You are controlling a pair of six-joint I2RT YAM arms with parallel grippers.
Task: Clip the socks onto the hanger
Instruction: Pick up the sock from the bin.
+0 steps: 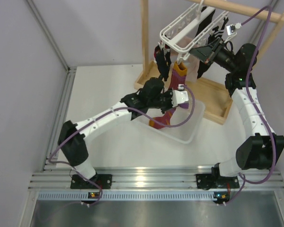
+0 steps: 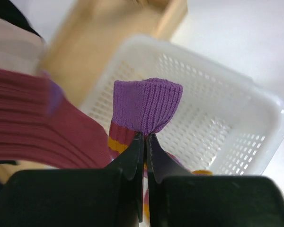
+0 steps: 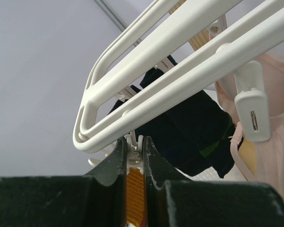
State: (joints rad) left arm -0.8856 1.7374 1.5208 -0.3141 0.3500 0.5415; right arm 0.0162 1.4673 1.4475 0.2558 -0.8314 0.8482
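The white lattice hanger (image 1: 182,29) hangs from the wooden rack's bar. Under it my right gripper (image 1: 202,51) is shut on one of its small pegs (image 3: 135,143), with orange sock fabric (image 3: 135,189) showing between the fingers just below. A maroon sock with an orange end (image 1: 177,78) hangs there. My left gripper (image 1: 183,98) is shut on the purple cuff (image 2: 147,104) of a maroon-purple sock (image 1: 165,116), whose body trails down into the basket. Dark navy socks (image 3: 189,127) hang from the hanger's far side.
The white slotted basket (image 1: 191,132) sits below my left gripper. The wooden rack's post (image 1: 144,42) and base tray (image 1: 213,101) stand behind it. A pale pink garment (image 3: 274,161) and a free peg (image 3: 251,111) hang to the right of my right gripper.
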